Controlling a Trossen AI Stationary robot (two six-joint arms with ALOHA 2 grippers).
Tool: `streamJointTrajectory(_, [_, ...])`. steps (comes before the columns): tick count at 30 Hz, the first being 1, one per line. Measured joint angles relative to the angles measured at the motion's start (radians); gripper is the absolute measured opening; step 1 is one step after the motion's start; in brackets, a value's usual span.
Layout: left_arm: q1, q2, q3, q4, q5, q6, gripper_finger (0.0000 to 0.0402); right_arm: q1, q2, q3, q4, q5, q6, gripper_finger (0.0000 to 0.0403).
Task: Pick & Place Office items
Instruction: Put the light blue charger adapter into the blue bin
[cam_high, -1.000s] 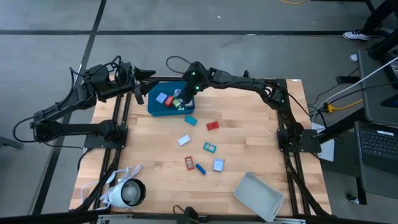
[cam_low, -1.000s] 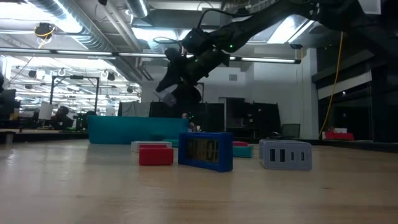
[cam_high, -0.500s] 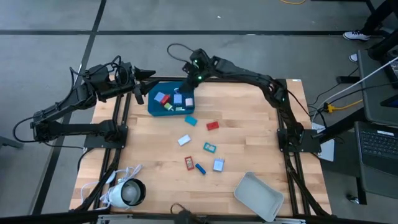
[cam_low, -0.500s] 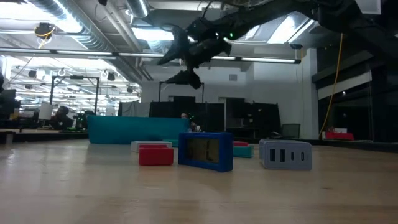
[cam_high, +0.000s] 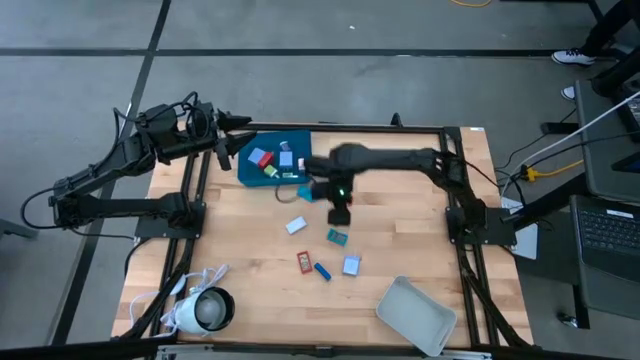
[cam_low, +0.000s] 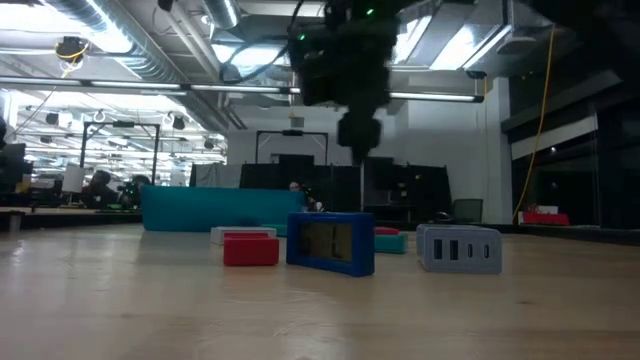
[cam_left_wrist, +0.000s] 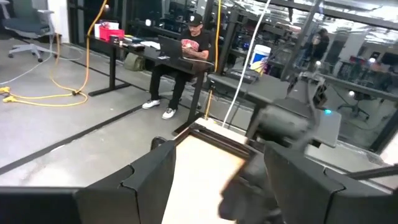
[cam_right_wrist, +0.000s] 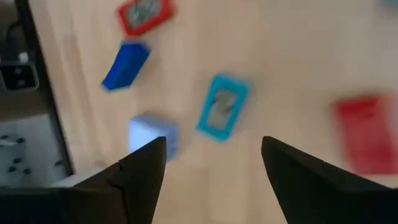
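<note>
Several small office items lie loose on the wooden table: a teal clock-like piece (cam_high: 336, 237) (cam_right_wrist: 222, 106), a red framed piece (cam_high: 304, 261), a blue block (cam_high: 322, 271), a pale blue block (cam_high: 351, 265), a white piece (cam_high: 296, 226) and a red block (cam_right_wrist: 367, 134). More pieces lie in the teal tray (cam_high: 250, 172) at the far edge. My right gripper (cam_high: 340, 214) (cam_right_wrist: 213, 149) hangs open above the table's middle, pointing down, with nothing between its fingers. My left gripper (cam_left_wrist: 214, 168) stands open and level beyond the far left corner (cam_high: 232, 128).
A grey tray (cam_high: 415, 315) sits at the near right corner. A white round corded device (cam_high: 200, 310) lies at the near left corner. In the low view a blue clock (cam_low: 331, 243), a red block (cam_low: 250, 248) and a grey piece (cam_low: 458, 248) stand in front.
My right gripper has left the teal tray, risen a little past its far side, then swung toward the table's near edge to above the loose pieces in the middle. It has tipped from nearly level to pointing down. Pieces it covered in the tray now show.
</note>
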Motion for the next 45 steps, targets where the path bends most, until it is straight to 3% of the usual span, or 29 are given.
streamJointTrajectory(4, [0.0,0.0,0.0,-0.005,0.028,0.015,0.0239,0.062,-0.097,-0.17,0.081,-0.011,0.129,0.0266])
streamJointTrajectory(7, [0.0,0.0,0.0,-0.004,0.041,0.022,0.0239,0.114,-0.198,-0.275,0.151,0.044,0.32,0.0266])
streamJointTrajectory(11, [0.0,0.0,0.0,-0.004,0.043,0.015,0.0239,0.187,-0.341,-0.404,0.242,0.171,0.746,0.0266])
streamJointTrajectory(15, [0.0,0.0,0.0,-0.003,0.043,0.008,0.0239,0.304,-0.451,-0.466,0.277,0.382,1.258,0.0266])
streamJointTrajectory(18, [0.0,0.0,0.0,-0.002,0.044,0.008,0.0239,0.384,-0.463,-0.472,0.278,0.467,1.551,0.0266])
streamJointTrajectory(23, [0.0,0.0,0.0,-0.003,0.095,0.008,0.0239,0.489,-0.404,-0.472,0.359,0.531,1.855,0.0266])
streamJointTrajectory(29, [0.0,0.0,0.0,-0.012,0.15,0.013,0.0239,0.567,-0.301,-0.472,0.412,0.563,2.063,0.0274])
streamJointTrajectory(40, [0.0,0.012,0.0,-0.081,0.262,0.025,0.0239,0.578,-0.258,-0.472,0.401,0.629,2.124,0.0304])
streamJointTrajectory(45, [0.0,0.014,0.0,-0.12,0.262,0.066,0.0239,0.584,-0.221,-0.472,0.427,0.574,2.167,0.0302])
